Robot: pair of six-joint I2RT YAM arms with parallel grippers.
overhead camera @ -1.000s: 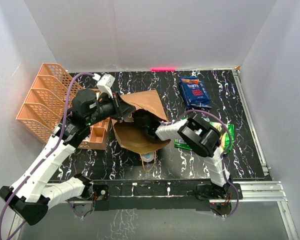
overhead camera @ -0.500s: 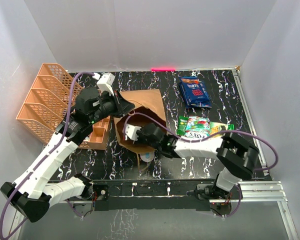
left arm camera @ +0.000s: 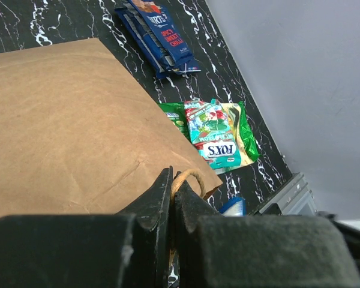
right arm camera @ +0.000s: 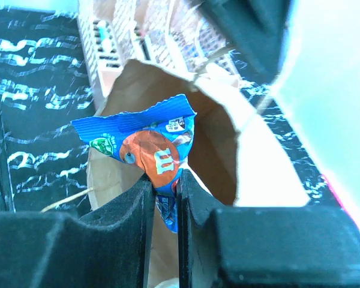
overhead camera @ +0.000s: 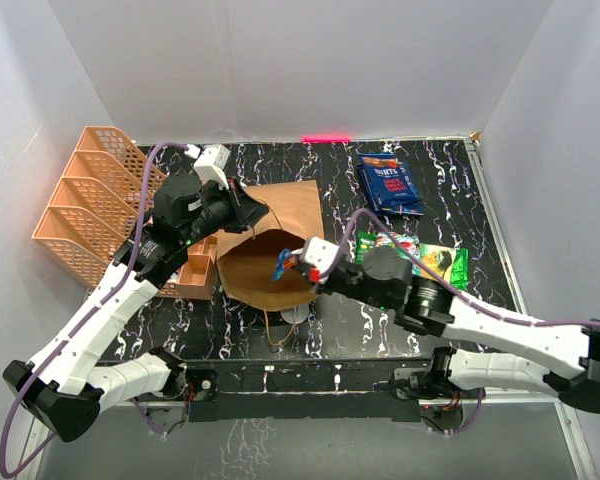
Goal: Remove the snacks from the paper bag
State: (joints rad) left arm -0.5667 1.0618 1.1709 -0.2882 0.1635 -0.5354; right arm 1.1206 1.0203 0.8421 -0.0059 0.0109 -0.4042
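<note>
Right wrist view shows the right gripper [right arm camera: 165,180] shut tight on the lower part of a blue candy packet [right arm camera: 147,144], just over the open mouth of the paper bag [right arm camera: 219,129]. The top external view puts that packet [overhead camera: 281,264] above the bag's [overhead camera: 295,205] dark opening, in the right gripper [overhead camera: 291,268], not touching the table.

Treat the packet as light, soft and glossy. It crumples where you pinch it, and it could slide out of a loose hold, so I judge a firm grip near the sealed edge to be safest. Its broad top edge runs across the right wrist view, crosswise to the finger slot. The printed face is turned to the camera, and one corner hangs down between the fingers.

Your left gripper [left arm camera: 172,180] is closed on the bag's twisted paper handle [left arm camera: 189,175], holding the rim up. From above, that gripper [overhead camera: 246,212] sits at the far left of the mouth. The paper is thin and likely to tear or fold if you pull hard.

On the table to the right lie the dark blue bags [overhead camera: 390,185], with the FOX packet [left arm camera: 219,148] on the green bag [left arm camera: 247,135].
</note>
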